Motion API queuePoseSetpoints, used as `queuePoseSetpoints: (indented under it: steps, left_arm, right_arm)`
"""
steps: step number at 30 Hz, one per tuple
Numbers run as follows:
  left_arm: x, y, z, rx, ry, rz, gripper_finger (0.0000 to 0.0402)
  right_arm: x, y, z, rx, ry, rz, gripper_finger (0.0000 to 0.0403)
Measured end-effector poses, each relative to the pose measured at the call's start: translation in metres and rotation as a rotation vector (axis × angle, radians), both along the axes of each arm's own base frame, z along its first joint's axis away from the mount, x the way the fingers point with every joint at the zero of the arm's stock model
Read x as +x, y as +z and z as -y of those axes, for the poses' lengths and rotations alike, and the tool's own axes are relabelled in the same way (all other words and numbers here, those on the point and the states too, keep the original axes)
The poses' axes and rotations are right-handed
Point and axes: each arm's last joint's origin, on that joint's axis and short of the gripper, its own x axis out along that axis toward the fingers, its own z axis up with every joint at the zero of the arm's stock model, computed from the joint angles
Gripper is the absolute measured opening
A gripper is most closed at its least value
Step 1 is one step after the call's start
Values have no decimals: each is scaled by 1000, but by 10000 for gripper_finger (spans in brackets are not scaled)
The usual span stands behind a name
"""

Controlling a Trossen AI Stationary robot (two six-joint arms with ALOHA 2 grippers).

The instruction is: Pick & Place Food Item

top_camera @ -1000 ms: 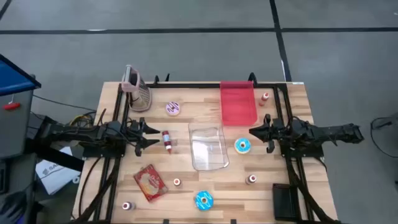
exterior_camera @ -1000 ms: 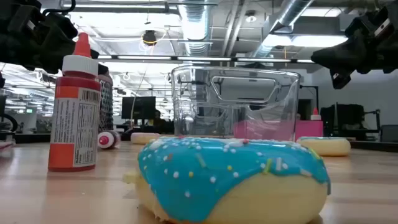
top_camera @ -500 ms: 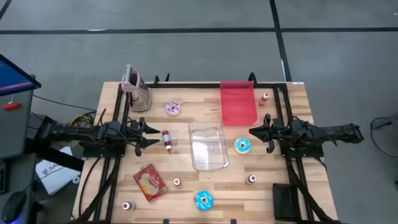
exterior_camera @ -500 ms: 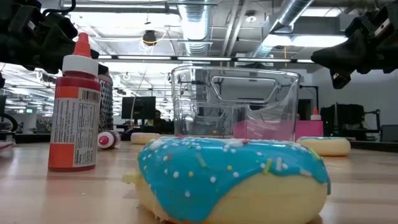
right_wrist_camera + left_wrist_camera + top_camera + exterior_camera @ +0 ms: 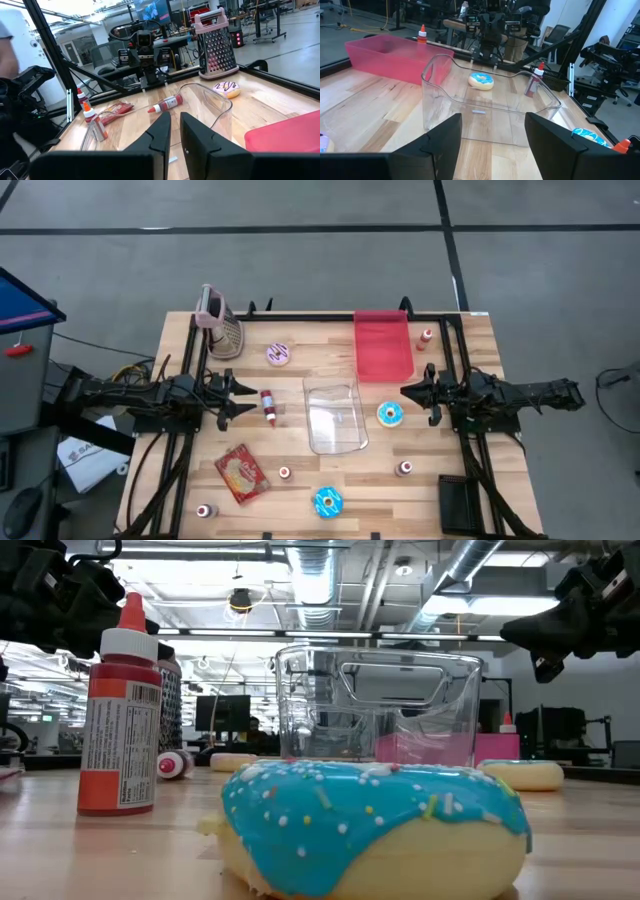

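Observation:
A blue-iced donut lies on the table to the right of the clear container. A second blue donut lies near the front edge and fills the low view. A pink-iced donut lies at the far left, beside the grater. My left gripper hangs open above the table's left side, pointing level at the container. My right gripper is shut above the right side, just beyond the blue donut. Neither holds anything.
A pink tray stands at the far right. A red sauce bottle lies left of the container, with a snack packet nearer the front. Small bottles stand about the table, and a black box sits at the front right.

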Motion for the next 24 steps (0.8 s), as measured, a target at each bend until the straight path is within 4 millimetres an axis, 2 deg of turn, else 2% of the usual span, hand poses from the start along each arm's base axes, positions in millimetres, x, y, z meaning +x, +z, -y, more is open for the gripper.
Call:
queuePoseSetpoints:
  steps: [5, 8, 10, 14, 18, 24]
  left_arm:
    - [0, 2, 0, -1, 5, 18, 214]
    - [1, 14, -1, -17, 21, 142, 214]
    - [0, 24, 0, -117, -2, 257, 214]
    - [-2, 40, 4, -274, -162, 357, 214]
    - [2, 39, 6, -361, -236, 303, 214]
    - [11, 37, 5, -433, -225, 282, 214]
  right_arm:
    - [0, 0, 0, 0, 0, 0, 36]
    - [0, 0, 0, 0, 0, 0, 36]
    - [0, 0, 0, 0, 0, 0, 36]
    - [0, 0, 0, 0, 0, 0, 36]
    - [0, 0, 0, 0, 0, 0, 36]
    - [0, 0, 0, 0, 0, 0, 36]
